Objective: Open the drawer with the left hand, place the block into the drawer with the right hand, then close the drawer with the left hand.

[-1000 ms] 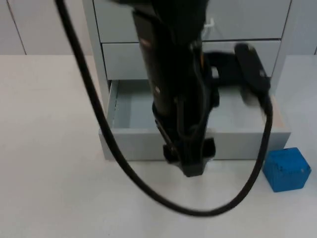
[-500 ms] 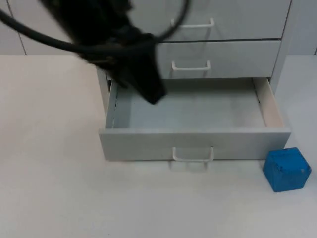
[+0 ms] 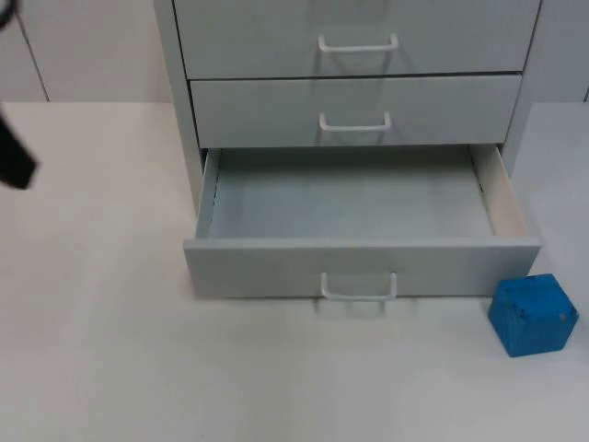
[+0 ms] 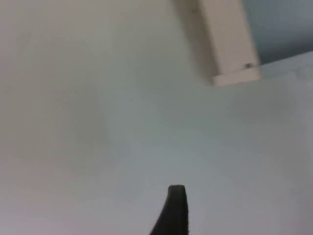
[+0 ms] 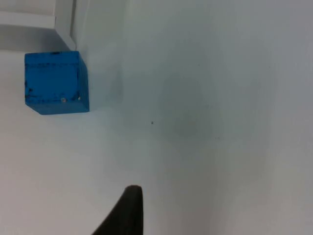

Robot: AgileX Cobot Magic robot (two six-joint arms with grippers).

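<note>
Bottom drawer of the grey cabinet (image 3: 359, 207) stands pulled out and empty as the left end effector (image 3: 14, 161) withdraws to the surface's (image 3: 101, 350) edge, grip state unclear. Blue cube block (image 3: 533, 314) waits beside the drawer front, apparently next for the right arm.

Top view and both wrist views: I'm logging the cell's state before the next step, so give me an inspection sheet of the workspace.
Surface: white table, bare in front of the cabinet.
Job's things: bottom drawer pulled open, nothing inside; blue block on the table by the drawer's right front corner, untouched.
Clutter: nothing seen.
Grippers: left gripper at the left edge of the top view, over the table near the drawer's corner; right gripper over the table beside the block; jaws' state unclear on both.
Cables: nothing seen.
Surroundings: two upper drawers shut; grey partition wall behind.
</note>
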